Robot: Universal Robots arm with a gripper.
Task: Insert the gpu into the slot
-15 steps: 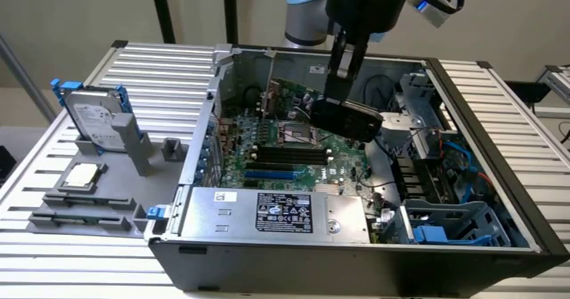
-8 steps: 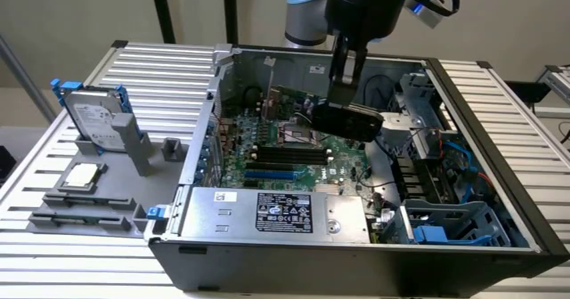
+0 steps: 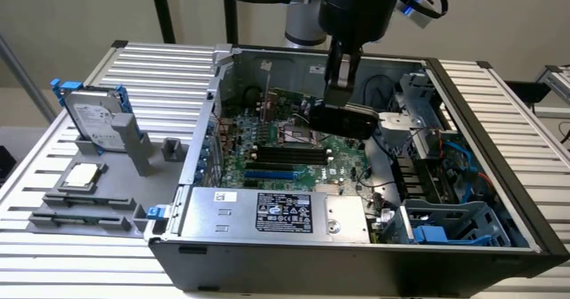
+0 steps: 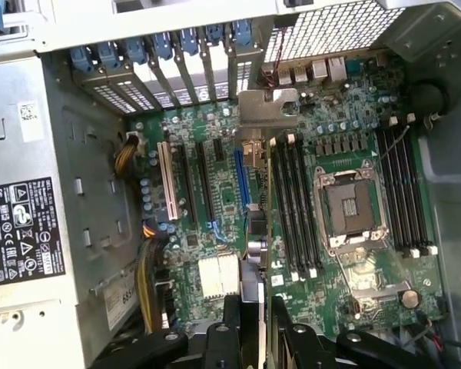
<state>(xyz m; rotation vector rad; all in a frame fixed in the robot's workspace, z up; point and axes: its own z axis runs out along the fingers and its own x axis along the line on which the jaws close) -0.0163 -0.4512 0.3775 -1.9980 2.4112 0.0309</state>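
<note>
1. Starting at the exterior view's left, the table point(image 3: 36, 179) carries a silver hard drive point(image 3: 93, 122) standing in a holder, well apart from the work.
2. Inside the open computer case point(image 3: 356, 272), the slot point(image 3: 269, 175) lies bare on the green motherboard point(image 3: 338, 152). Nothing is seated in it, so I judge that the insertion itself is not yet done.
3. The gpu point(image 3: 290, 105) hangs in the air above the motherboard, farther back than the slot in the exterior view. It stands on edge, with one flat face toward the exterior camera and its lower edge turned down to the board.
4. Its long axis runs across the exterior view, roughly parallel to the slot. The bracket point(image 4: 267, 111) end points to the exterior view's left, toward the case wall with the blue clips. In the wrist view the card shows edge-on, just beside the line of the blue strip, so it looks close to lined up.
5. The hand point(image 3: 343, 120) is clamped near the middle of the gpu's top edge, one finger on each face.
6. Done, as far as it shows: the card is picked up and brought over the board. Left: seating it in the slot.
</note>
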